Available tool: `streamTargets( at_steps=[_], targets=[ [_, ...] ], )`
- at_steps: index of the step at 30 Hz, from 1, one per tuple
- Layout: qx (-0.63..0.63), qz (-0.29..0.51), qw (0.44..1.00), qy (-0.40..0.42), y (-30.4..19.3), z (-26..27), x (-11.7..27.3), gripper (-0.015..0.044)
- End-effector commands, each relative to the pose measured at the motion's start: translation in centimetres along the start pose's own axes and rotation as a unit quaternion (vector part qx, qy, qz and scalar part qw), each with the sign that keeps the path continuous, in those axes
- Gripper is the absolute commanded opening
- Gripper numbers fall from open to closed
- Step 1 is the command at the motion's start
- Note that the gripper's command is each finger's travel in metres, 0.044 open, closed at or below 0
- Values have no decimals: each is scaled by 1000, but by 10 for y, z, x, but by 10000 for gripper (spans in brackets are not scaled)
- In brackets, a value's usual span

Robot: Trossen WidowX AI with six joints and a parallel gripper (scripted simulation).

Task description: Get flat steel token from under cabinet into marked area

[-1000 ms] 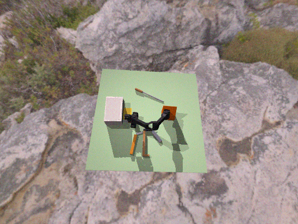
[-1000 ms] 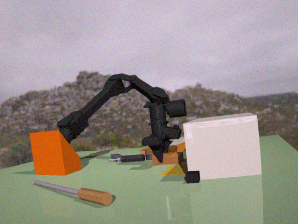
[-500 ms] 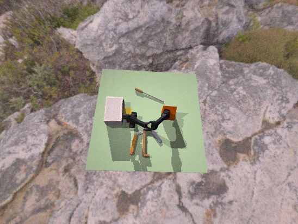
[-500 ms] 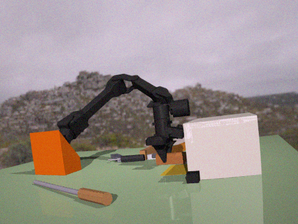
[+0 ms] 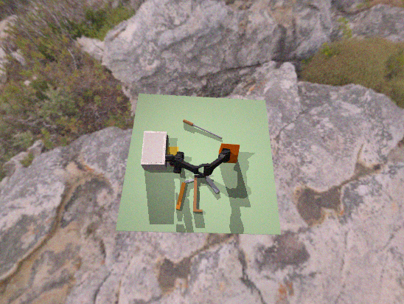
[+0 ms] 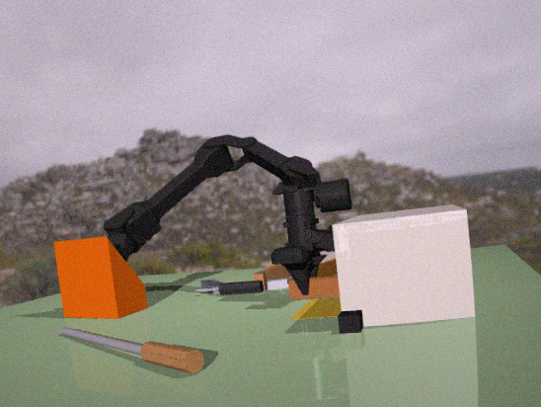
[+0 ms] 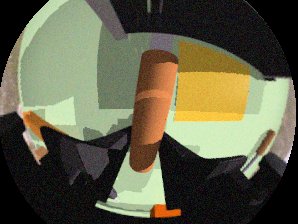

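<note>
Holding 1 brown handle (image 5: 172,165) (image 6: 314,287) (image 7: 155,100) clamped in the gripper (image 5: 178,170) (image 6: 305,291) (image 7: 147,131), beside the yellow marked area (image 5: 173,150) (image 6: 318,308) (image 7: 212,95), near the white cabinet (image 5: 155,147) (image 6: 405,267)

White cabinet (image 5: 154,148) (image 6: 405,267), yellow marked area (image 5: 174,150) (image 6: 318,308) (image 7: 212,95), black arm (image 5: 189,166) (image 6: 178,190), seemingly plain green table (image 5: 243,118) (image 6: 247,356) (image 7: 50,65).

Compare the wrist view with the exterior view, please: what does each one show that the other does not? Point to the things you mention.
Only the wrist view: the pale band around the held brown handle (image 6: 318,288) (image 7: 156,110), and the start of the grey shaft (image 7: 161,42) at its far end.

Only the exterior view: the white walls of the cabinet (image 6: 405,272) and the long arm links (image 6: 180,190).

Both: the gripper (image 6: 304,291) (image 7: 147,131) shut on that handle, the yellow marked area (image 6: 321,308) (image 7: 212,95), and a loose rod with a brown grip (image 6: 172,357) (image 7: 267,142).
</note>
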State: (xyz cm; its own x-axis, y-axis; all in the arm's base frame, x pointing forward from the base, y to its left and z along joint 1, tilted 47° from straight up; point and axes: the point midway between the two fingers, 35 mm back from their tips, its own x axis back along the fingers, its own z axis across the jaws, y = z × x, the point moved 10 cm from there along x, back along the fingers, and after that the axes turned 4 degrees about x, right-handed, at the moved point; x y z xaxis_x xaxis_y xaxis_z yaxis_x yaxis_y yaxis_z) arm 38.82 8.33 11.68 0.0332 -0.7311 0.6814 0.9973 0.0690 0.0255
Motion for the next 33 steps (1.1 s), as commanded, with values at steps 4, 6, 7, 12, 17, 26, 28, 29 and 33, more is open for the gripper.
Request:
streamTargets(
  at_steps=[4, 6, 7, 12, 17, 26, 28, 29, 33],
  targets=[
    [4, -2, 1000, 1, 8, 0, 0, 0],
    [4, -2, 1000, 1, 8, -1, 0, 0],
    [4, -2, 1000, 1, 8, -2, 0, 0],
    [4, -2, 1000, 1, 8, -10, -1, 0],
    [4, -2, 1000, 1, 7, -15, -1, 0],
    [4, -1, 1000, 1, 6, -23, -1, 0],
    [4, -1, 1000, 1, 6, -25, -1, 0],
    [4, -1, 1000, 1, 6, -26, -1, 0],
    [4, -1, 1000, 1, 6, -30, -1, 0]
  ],
)
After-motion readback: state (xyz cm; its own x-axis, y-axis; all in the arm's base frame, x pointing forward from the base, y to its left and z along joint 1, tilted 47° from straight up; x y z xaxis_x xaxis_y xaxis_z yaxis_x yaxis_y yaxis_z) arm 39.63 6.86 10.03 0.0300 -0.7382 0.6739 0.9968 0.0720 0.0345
